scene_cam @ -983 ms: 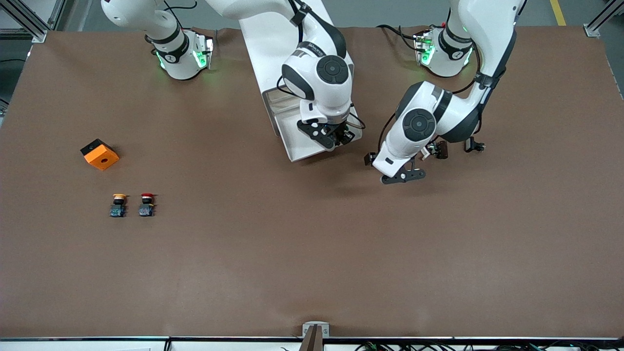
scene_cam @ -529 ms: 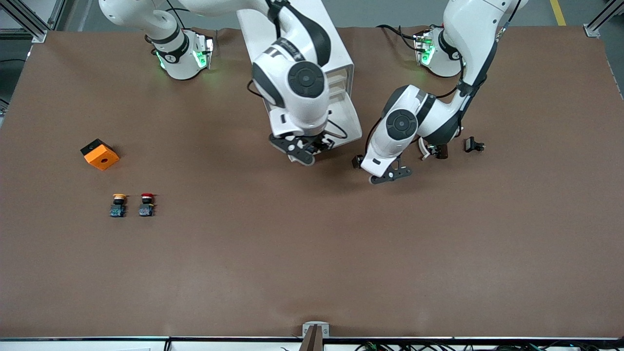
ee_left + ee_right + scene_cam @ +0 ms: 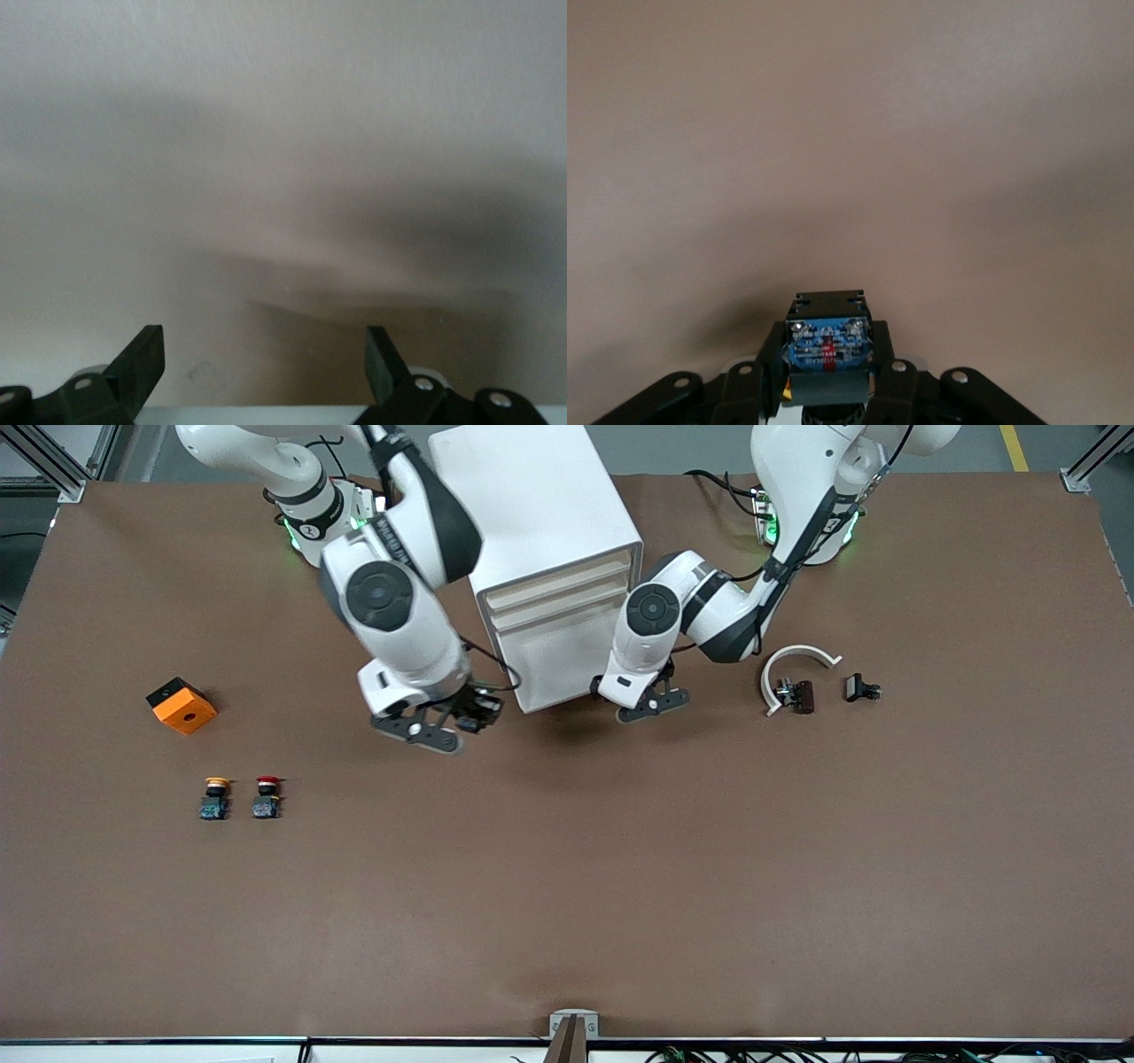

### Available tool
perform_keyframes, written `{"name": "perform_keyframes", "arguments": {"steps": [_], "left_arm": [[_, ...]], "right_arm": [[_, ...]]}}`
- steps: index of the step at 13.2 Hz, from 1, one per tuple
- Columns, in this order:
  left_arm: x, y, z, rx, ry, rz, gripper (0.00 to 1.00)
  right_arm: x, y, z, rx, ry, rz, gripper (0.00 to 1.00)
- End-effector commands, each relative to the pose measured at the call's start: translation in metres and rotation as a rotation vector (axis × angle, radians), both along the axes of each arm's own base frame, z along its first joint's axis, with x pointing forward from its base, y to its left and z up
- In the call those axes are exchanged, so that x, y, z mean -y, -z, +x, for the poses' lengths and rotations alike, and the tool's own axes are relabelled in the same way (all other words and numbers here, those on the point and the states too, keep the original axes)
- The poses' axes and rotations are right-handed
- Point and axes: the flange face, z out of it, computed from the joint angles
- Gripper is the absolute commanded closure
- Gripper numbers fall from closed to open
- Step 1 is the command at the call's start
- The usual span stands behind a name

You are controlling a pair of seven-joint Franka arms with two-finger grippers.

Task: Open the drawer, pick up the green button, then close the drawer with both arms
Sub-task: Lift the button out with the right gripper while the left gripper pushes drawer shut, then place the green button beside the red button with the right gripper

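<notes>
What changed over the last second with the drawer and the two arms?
The drawer stayed open, with the open left tool now at its front. The right tool, shut on the button, carried it from over the drawer toward the right arm's end of the table. The yellow-capped button, red-capped button and orange block stayed put.

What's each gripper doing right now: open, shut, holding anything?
Left gripper: open, empty, at the front of the white drawer cabinet.
Right gripper: shut on the button, over the table beside the cabinet.
</notes>
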Motion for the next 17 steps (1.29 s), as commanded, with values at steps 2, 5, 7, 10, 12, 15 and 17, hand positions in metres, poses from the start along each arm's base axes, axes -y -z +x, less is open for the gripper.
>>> {"name": "perform_keyframes", "arguments": {"steps": [2,5,7,10,12,15,17], "left_arm": [[0.03,-0.004,-0.032,-0.016,-0.03,-0.01,0.0],[0.05,-0.004,-0.062,-0.062,-0.063,-0.02,0.0],[0.061,0.001,-0.076,-0.107,-0.099,-0.03,0.0],[0.069,0.009,-0.09,-0.152,-0.116,-0.035,0.0],[0.079,0.007,-0.096,-0.172,-0.138,-0.052,0.0],[0.072,0.006,-0.081,-0.164,-0.168,-0.054,0.0],[0.05,-0.012,-0.032,-0.122,-0.241,-0.079,0.0]], "right_arm": [[0.075,0.042,0.002,0.02,-0.068,-0.001,1.0],[0.142,0.09,0.027,0.033,-0.111,-0.011,1.0],[0.176,0.102,0.039,0.02,-0.131,-0.017,1.0],[0.228,0.129,0.056,-0.004,-0.136,-0.047,1.0],[0.237,0.145,0.059,-0.009,-0.134,-0.062,1.0],[0.249,0.175,0.068,0.008,-0.13,-0.085,1.0],[0.257,0.191,0.071,0.022,-0.122,-0.091,1.0]]}}
